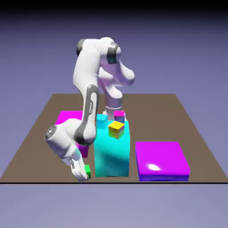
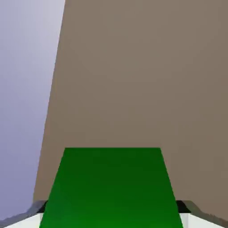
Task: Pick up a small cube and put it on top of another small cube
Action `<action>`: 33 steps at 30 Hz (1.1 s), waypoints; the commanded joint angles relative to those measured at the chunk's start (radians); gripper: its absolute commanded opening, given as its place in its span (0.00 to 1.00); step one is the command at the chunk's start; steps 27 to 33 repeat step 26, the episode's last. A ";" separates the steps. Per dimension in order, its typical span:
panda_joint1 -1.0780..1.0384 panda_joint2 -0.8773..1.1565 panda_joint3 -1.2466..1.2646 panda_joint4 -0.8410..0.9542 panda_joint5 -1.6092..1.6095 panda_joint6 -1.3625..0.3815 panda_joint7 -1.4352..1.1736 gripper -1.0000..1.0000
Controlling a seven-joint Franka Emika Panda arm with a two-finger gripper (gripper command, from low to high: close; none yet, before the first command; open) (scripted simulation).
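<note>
The small cube (image 1: 87, 171) is a tiny plain green one, low at the table's front edge toward the exterior view's left, just left of the big cyan block (image 1: 112, 151). My gripper (image 1: 83, 174) reaches down onto it. In the hand view the green small cube (image 2: 111, 187) fills the lower middle between the two grey fingertips (image 2: 39, 209), and my gripper (image 2: 114, 220) is shut on it. Whether the cube rests on the table or hangs just above it I cannot tell.
On the tall cyan block sit a small yellow cube (image 1: 116, 129), a small cyan cube (image 1: 102, 118) and a small magenta cube (image 1: 119, 115). A flat purple block (image 1: 161, 160) lies at the front right. A magenta block (image 1: 69, 118) sits behind my arm. The brown table (image 2: 133, 89) ends close by.
</note>
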 commanded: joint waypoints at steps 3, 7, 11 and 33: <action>-0.022 -0.084 0.069 0.081 -0.105 -0.122 0.011 0.00; -0.031 -0.223 0.158 0.126 -0.186 -0.292 0.045 0.00; -0.031 -0.368 0.243 0.148 -0.246 -0.460 0.086 0.00; 0.000 -0.473 0.293 0.000 -0.215 -0.458 0.117 1.00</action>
